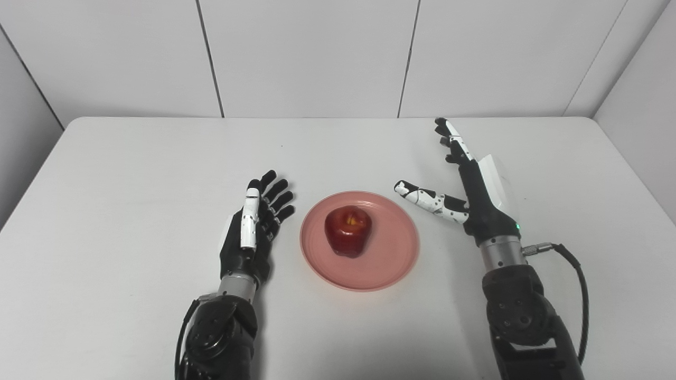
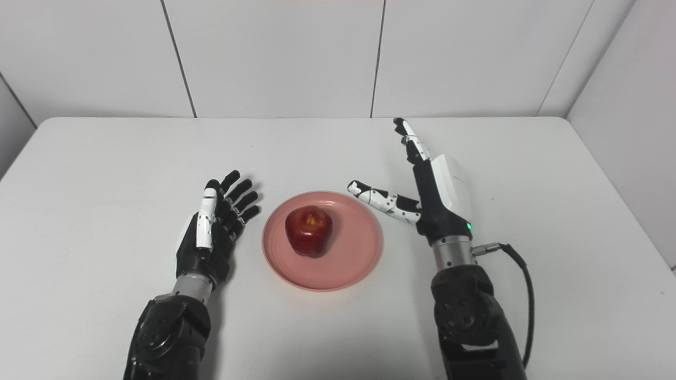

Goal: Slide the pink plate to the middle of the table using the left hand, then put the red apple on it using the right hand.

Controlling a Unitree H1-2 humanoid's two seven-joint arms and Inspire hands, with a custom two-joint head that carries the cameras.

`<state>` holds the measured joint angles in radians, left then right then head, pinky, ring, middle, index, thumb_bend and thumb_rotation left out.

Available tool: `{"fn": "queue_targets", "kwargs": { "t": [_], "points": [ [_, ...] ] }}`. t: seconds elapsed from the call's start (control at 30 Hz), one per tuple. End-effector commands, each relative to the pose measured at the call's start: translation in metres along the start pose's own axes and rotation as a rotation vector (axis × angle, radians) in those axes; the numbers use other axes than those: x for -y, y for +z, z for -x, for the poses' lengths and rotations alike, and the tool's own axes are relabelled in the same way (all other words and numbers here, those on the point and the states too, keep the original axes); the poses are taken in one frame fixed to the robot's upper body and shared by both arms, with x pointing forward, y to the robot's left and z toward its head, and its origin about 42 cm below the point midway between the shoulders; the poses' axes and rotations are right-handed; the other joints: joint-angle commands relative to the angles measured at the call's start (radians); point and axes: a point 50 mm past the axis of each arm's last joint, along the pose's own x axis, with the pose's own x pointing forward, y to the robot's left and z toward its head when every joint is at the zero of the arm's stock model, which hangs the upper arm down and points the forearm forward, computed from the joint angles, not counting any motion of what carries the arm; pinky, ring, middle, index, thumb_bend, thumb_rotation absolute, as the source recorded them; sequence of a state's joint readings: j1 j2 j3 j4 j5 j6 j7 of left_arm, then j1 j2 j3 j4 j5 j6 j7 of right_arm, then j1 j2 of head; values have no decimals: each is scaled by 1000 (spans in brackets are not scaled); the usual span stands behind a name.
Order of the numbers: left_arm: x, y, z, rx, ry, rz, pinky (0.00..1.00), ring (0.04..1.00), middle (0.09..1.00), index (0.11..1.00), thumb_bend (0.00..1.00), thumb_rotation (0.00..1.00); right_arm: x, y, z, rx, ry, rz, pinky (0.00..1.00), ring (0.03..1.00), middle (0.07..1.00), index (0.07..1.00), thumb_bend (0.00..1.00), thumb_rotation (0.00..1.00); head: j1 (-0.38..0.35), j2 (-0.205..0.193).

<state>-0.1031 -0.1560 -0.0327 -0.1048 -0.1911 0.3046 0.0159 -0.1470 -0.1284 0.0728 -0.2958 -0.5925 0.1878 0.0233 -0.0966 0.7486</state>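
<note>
The pink plate (image 1: 388, 261) lies near the middle of the white table, and the red apple (image 1: 348, 230) stands upright on it, stem dimple up. My left hand (image 1: 257, 221) rests open just left of the plate, fingers stretched forward, a small gap from the rim. To the right of the plate my right hand (image 1: 467, 184) is open and empty, fingers pointing away and its thumb reaching toward the plate's far right rim without touching the apple.
The white table (image 1: 132, 174) runs to pale wall panels at the back and sides. A black cable (image 1: 578, 279) loops from my right wrist. Nothing else lies on the tabletop.
</note>
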Motion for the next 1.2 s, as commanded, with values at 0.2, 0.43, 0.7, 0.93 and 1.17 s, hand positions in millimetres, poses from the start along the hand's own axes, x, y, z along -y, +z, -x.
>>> {"fn": "queue_targets", "kwargs": {
  "t": [0.2, 0.43, 0.7, 0.93, 1.17],
  "points": [
    [7, 15, -6, 64, -34, 6, 852, 867, 878, 872, 444, 1000, 6, 2, 5, -42, -15, -27, 774, 859, 897, 927, 905, 952, 2, -1],
    [6, 16, -6, 65, -35, 7, 854, 868, 880, 873, 436, 1000, 0, -4, 10, -77, 3, -57, 797, 863, 893, 897, 847, 1000, 3, -3],
    [6, 15, -6, 64, -30, 5, 852, 865, 877, 872, 436, 1000, -7, -16, 16, -118, 19, -99, 789, 857, 885, 891, 719, 1000, 9, -3],
    [4, 13, -7, 60, -25, 4, 849, 866, 878, 871, 436, 1000, -19, -29, 17, -144, 37, -163, 804, 864, 887, 894, 634, 1000, 18, -10],
    [0, 11, -7, 57, -28, -4, 847, 863, 878, 870, 435, 1000, -34, -40, 15, -164, 40, -305, 799, 847, 884, 889, 507, 1000, 21, -16]
  ]
}}
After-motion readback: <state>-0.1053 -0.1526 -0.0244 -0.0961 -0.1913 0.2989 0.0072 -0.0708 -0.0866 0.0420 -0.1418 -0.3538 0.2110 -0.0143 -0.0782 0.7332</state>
